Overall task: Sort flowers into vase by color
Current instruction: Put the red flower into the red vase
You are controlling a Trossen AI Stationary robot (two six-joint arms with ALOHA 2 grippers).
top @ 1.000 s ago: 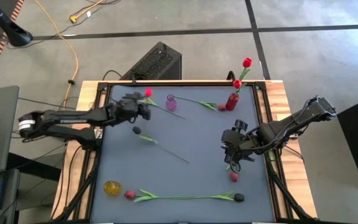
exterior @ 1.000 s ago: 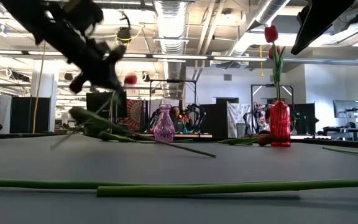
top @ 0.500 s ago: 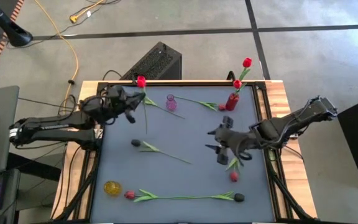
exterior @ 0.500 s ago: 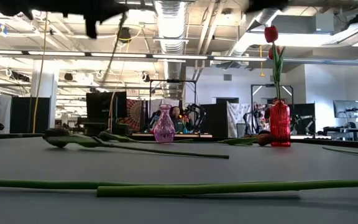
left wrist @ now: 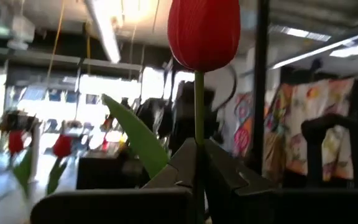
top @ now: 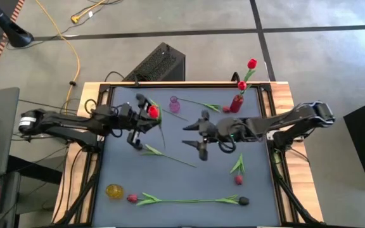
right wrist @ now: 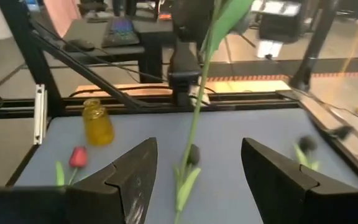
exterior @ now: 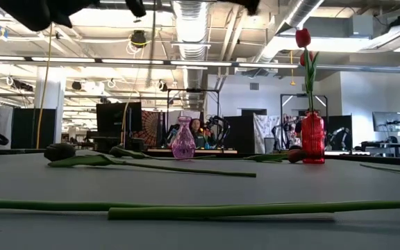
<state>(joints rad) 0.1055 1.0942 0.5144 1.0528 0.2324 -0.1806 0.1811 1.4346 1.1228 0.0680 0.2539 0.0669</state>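
Note:
My left gripper (top: 147, 116) hovers over the table's far left part, shut on a red tulip (top: 153, 111) whose head (left wrist: 204, 28) stands above the fingers. Its green stem (right wrist: 194, 118) and leaf hang below. My right gripper (top: 194, 137) stands open over the table's middle, level, facing the left gripper with nothing between its fingers. A red vase (top: 236, 102) at the far right holds two red tulips (top: 251, 63). A small pink vase (top: 174, 104) stands at the far middle and a yellow vase (top: 114, 190) at the near left. My left gripper pinches the red tulip's thin stem (left wrist: 198, 134) between its two fingers, a short way below the head. The fingers slant upward, and the stem rises straight out between them. The flower is lifted clear of the table, head up, with the long stem hanging free below.
Loose tulips lie on the grey mat: a dark one (top: 139, 146) with its stem (top: 170, 157) near the middle, two stem to stem (top: 189, 201) along the near edge, a red one (top: 238, 180) at the right, and one (top: 225, 109) beside the red vase.
My left gripper has risen and tipped its fingers upward, swinging the red tulip from a slant to head up with the stem hanging. My right gripper has gone toward the table's left, into the middle, tipped from pointing down to level, and stayed open.

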